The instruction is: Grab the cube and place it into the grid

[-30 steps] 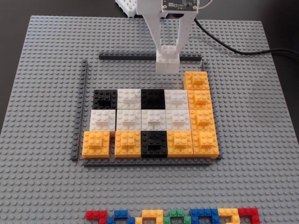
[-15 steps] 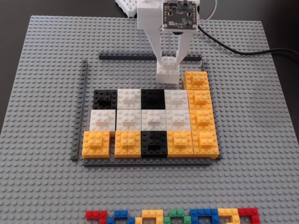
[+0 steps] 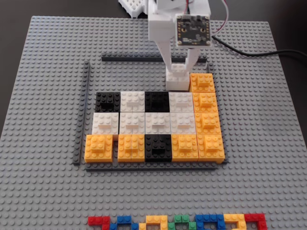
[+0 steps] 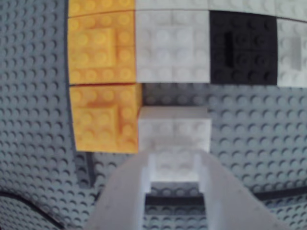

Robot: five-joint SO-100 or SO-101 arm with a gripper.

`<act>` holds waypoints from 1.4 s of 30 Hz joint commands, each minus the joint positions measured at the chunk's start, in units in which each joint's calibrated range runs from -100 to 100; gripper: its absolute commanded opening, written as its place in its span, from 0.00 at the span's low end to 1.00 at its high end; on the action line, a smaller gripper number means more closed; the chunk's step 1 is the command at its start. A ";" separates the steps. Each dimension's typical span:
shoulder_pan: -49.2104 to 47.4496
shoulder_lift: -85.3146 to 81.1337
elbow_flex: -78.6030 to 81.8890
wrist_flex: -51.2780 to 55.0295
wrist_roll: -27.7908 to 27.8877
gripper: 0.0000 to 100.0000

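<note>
Studded grey plastic baseplate point(image 3: 43, 158), studded, slightly glossy plastic cube point(image 4: 174, 130), glossy orange, black and white grid point(image 3: 153, 127), matt white plastic gripper point(image 3: 178, 67)

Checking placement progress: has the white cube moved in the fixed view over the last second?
Yes. The cube, held in the gripper, has shifted down-frame and slightly right, from the dark strip toward the top orange block.

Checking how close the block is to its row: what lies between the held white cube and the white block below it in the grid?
Only a narrow strip of bare grey baseplate separates the cube from that white block; the wrist view shows it.
</note>
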 commanded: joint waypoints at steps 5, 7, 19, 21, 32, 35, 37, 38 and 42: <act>0.13 0.49 -5.95 -0.91 0.24 0.04; 0.20 0.66 -6.40 -1.01 0.44 0.04; 0.35 2.98 -6.13 -3.11 0.93 0.04; 0.43 3.16 -5.86 -3.40 0.93 0.04; 1.09 2.90 -3.77 -4.52 1.22 0.08; 1.24 2.47 -3.32 -4.52 1.27 0.08; 1.31 2.12 -3.14 -4.38 1.37 0.08; 1.31 2.04 -3.05 -4.28 1.42 0.08; 1.60 1.44 -2.32 -3.99 1.66 0.11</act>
